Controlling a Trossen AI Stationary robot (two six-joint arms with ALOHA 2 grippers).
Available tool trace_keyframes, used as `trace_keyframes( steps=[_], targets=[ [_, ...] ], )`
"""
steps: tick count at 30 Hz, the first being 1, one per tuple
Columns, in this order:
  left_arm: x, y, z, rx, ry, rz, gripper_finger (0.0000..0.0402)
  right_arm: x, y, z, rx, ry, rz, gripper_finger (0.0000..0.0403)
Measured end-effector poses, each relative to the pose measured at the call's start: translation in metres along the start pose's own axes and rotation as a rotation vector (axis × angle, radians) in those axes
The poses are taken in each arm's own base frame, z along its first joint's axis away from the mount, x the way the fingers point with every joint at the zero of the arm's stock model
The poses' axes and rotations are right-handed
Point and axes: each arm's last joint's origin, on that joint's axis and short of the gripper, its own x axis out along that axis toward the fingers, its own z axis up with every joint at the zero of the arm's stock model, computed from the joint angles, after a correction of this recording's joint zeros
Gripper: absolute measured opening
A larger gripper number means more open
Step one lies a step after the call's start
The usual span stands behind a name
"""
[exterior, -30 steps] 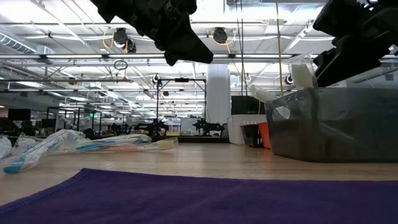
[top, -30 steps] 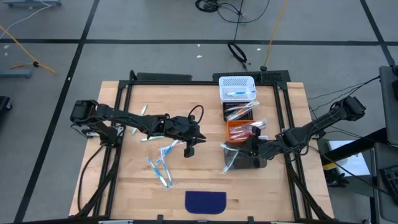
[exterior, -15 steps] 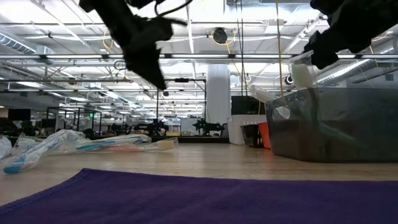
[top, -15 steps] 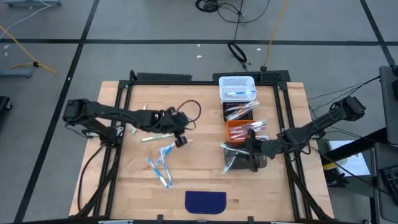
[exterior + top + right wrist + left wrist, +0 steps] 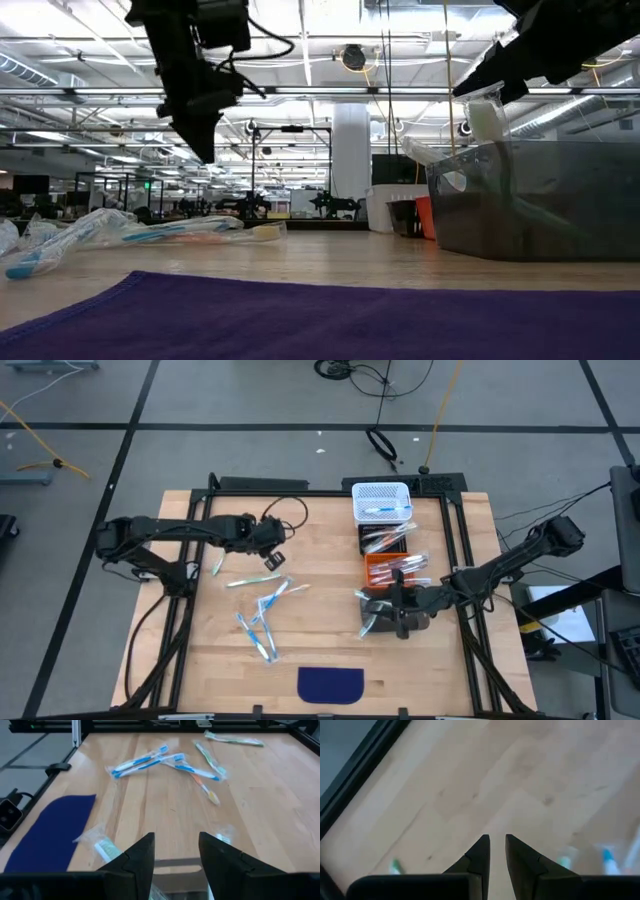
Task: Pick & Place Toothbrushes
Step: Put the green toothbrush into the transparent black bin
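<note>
The left gripper (image 5: 272, 560) hangs nearly closed and empty above the wooden counter (image 5: 330, 650). The right gripper (image 5: 400, 622), parted and empty, hovers over the smoky clear plastic bin (image 5: 385, 622). Wrapped blue, green and orange toothbrushes (image 5: 262, 615) lie scattered left of centre.

So the light wooden worktop (image 5: 330, 575) has a loose scatter of wrapped toothbrushes (image 5: 262, 610) on its left half, a dark blue cloth (image 5: 331, 683) at the near edge, and a row of bins on the right: white basket (image 5: 381, 501), black bin (image 5: 385, 539), orange bin (image 5: 392, 567), grey bin (image 5: 395, 614).
</note>
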Motion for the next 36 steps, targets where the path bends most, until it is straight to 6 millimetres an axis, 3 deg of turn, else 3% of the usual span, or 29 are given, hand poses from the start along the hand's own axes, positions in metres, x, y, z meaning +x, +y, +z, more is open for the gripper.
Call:
trace_keyframes(
  steps=[18, 30, 36],
  targets=[
    [0.049, 0.07, -0.055, -0.29, 0.28, 0.165, 0.0063, 0.007, 0.002, -0.001, -0.015, -0.01, 0.001, 0.0146],
    [0.06, 0.09, -0.075, -0.321, 0.375, 0.221, 0.0067, 0.007, 0.003, 0.0, -0.012, -0.017, 0.002, 0.0145],
    [0.066, 0.096, -0.085, -0.361, 0.412, 0.236, 0.0118, 0.007, 0.003, 0.0, -0.012, -0.017, 0.002, 0.0144]
  ],
)
